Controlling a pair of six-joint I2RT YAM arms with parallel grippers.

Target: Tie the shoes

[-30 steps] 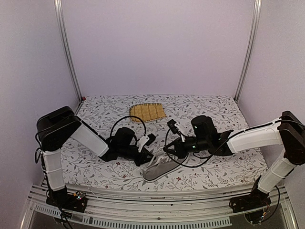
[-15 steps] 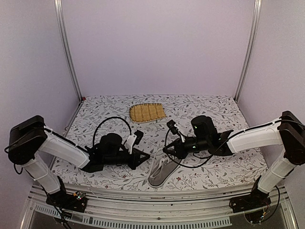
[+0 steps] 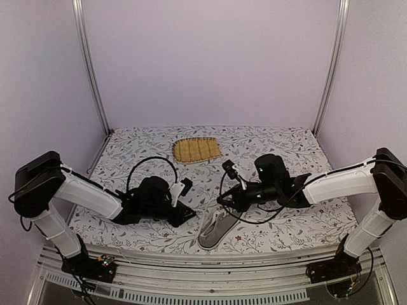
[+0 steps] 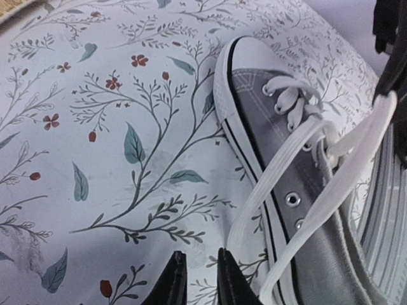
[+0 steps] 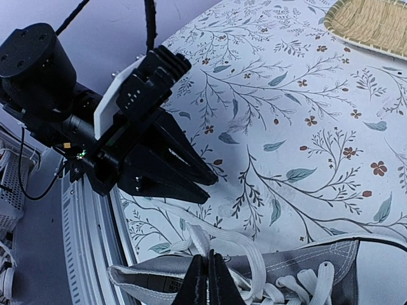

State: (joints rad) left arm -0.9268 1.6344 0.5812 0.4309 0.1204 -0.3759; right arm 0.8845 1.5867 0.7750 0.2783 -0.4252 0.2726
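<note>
Grey canvas sneaker point(image 3: 213, 231) lies on the bench point(image 3: 286, 146) just below your right end effector point(image 3: 222, 199), which is clenched on a white lace point(image 4: 351, 159) and holds it taut. Your left end effector point(image 3: 193, 213), nearly clenched on nothing, sits just beside the sneaker. A second ago it was at the laces, and the sneaker has since swung round.
</note>
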